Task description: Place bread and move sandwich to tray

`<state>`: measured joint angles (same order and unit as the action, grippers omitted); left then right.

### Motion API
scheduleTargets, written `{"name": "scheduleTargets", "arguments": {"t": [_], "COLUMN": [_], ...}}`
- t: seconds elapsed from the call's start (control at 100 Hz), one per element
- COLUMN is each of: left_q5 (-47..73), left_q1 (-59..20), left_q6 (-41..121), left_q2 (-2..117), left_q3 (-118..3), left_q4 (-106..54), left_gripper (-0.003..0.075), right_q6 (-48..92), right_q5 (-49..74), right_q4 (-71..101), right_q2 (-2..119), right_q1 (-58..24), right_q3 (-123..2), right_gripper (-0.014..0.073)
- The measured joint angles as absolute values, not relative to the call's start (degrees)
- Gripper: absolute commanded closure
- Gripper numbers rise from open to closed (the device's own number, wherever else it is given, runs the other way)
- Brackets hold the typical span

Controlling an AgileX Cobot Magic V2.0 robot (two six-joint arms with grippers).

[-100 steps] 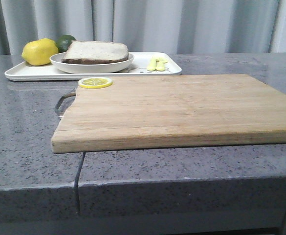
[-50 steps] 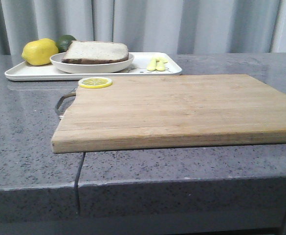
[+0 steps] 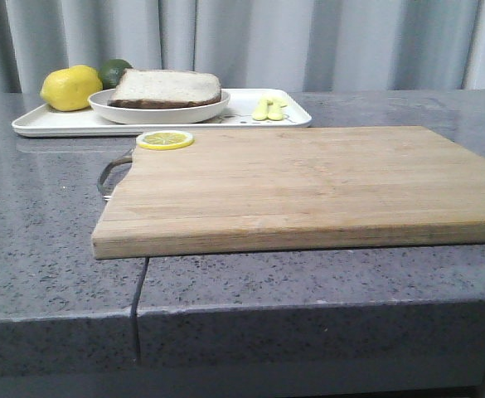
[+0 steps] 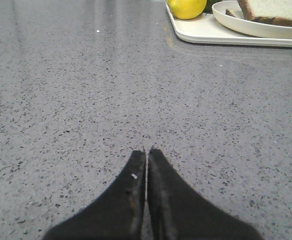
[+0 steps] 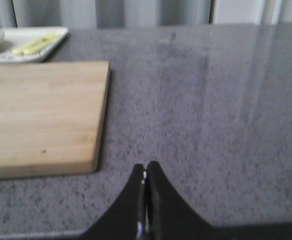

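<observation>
Front view: sandwich (image 3: 166, 88) on the tray (image 3: 60, 122) at the worktop's far-left edge, well apart from both closed, empty grippers (image 4: 146, 151) (image 5: 146, 166).

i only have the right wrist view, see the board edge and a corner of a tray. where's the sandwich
Observer: The sandwich sits in a round white plate on the tray, at the far left of the counter.
Operator: anything else on that tray
Observer: A lemon at its left end, with a dark green fruit behind it.
Operator: is the board bare
Observer: No, a lemon slice lies on its far left corner.
Operator: what's the left gripper doing
Observer: The left gripper is shut, empty, low over bare counter.
</observation>
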<state>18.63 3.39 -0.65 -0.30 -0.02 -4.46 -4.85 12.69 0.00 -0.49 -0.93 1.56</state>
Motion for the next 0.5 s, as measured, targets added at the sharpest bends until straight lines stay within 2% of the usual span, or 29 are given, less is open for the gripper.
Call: {"name": "scheduleTargets", "arguments": {"t": [0.14, 0.5], "left_q5": [18.63, 18.63], "left_q1": [3.39, 3.39], "left_q6": [-0.65, -0.65], "left_q2": [-0.30, -0.30], "left_q3": [-0.02, -0.02], "left_q4": [-4.46, -4.46], "left_gripper": [0.0740, 0.0740], "right_q6": [-4.85, -4.85], "right_q5": [19.83, 21.40], "right_q4": [-0.30, -0.30], "right_q2": [-0.49, -0.61], "right_q1": [-0.93, -0.93], "right_q3": [1.56, 1.23], "right_gripper": [0.0654, 0.0654]}}
